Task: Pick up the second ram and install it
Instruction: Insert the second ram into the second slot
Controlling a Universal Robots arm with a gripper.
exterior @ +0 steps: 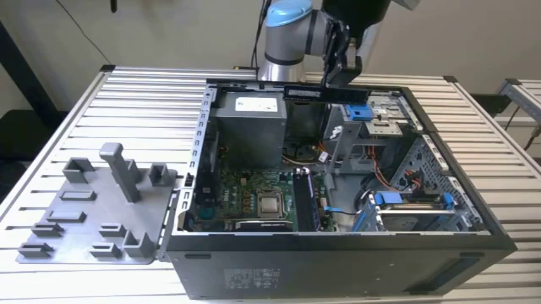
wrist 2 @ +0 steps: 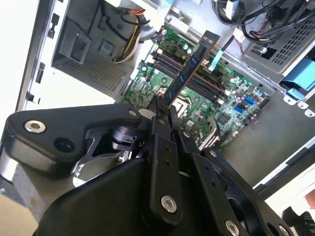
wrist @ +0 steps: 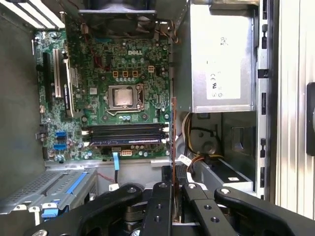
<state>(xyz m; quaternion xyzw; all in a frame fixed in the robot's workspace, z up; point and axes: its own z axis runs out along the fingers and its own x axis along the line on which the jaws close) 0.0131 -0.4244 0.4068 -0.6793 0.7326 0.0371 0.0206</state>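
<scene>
My gripper [exterior: 336, 83] is shut on the second ram [exterior: 313, 92], a long dark stick held level above the back of the open computer case [exterior: 338, 253]. In the second wrist view the fingertips [wrist 2: 158, 112] clamp the ram near its middle, and one end of it reaches out over the green motherboard [wrist 2: 231, 105]. In the first wrist view the ram [wrist: 173, 132] shows edge-on as a thin line rising from the gripper [wrist: 173, 173], apart from the dark memory slots [wrist: 125, 133]. The slots [exterior: 305, 199] lie beside the square processor [exterior: 270, 204].
A grey power supply [exterior: 248, 126] fills the case's back corner, with cables beside it. Drive cages with blue tabs [exterior: 407, 201] sit on the exterior view's right. A grey fixture plate [exterior: 93, 218] with upright posts stands on the slatted table at the exterior view's left.
</scene>
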